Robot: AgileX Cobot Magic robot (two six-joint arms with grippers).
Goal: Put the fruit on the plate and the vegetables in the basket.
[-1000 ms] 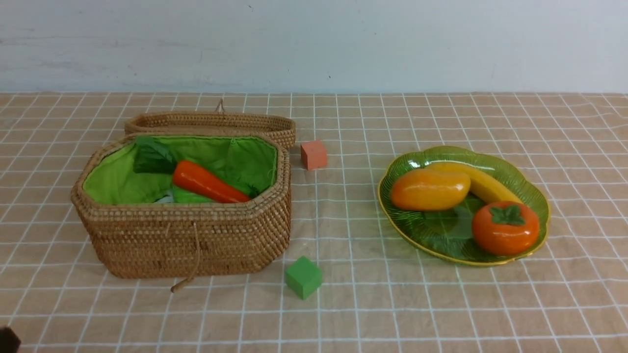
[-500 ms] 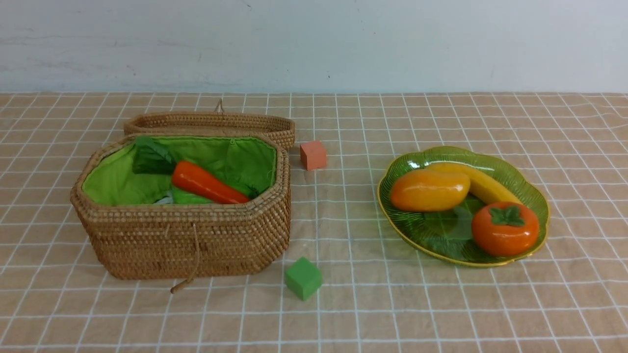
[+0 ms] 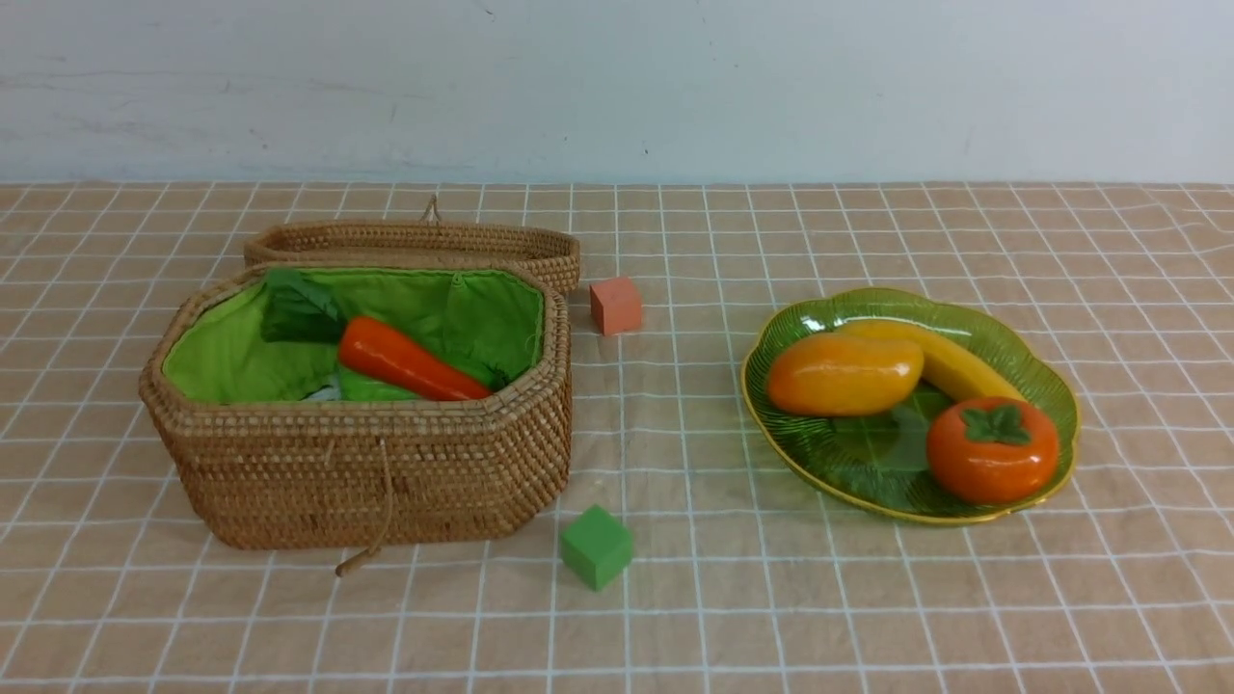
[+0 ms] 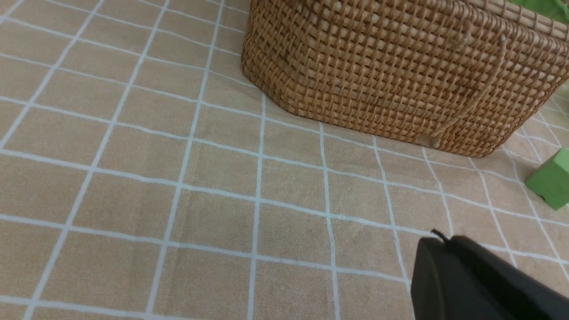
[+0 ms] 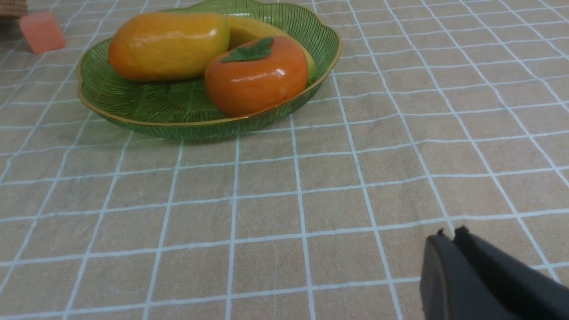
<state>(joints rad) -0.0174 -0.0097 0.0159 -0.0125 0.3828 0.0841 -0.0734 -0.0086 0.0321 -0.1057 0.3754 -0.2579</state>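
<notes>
Where nothing held, cubes (image 3: 597,547) loose.

The counter (image 3: 868,598) wears a tan cloth gridded with thin white lines. The basket (image 3: 366,472) is brown woven wicker, lined bright green, holding an orange carrot (image 3: 410,360). Right of it, the ribbed translucent green plate (image 3: 839,463), gold-rimmed, carries an orange-yellow mango (image 3: 845,373), yellow banana (image 3: 964,366) and green-capped orange persimmon (image 3: 993,450). Just beside the basket sit a salmon-pink cube (image 3: 616,305) and a green cube (image 3: 596,546).

Three fruits (image 3: 845,372), one plate (image 3: 1051,386), one basket (image 3: 366,472), two cubes (image 3: 596,546).
</notes>
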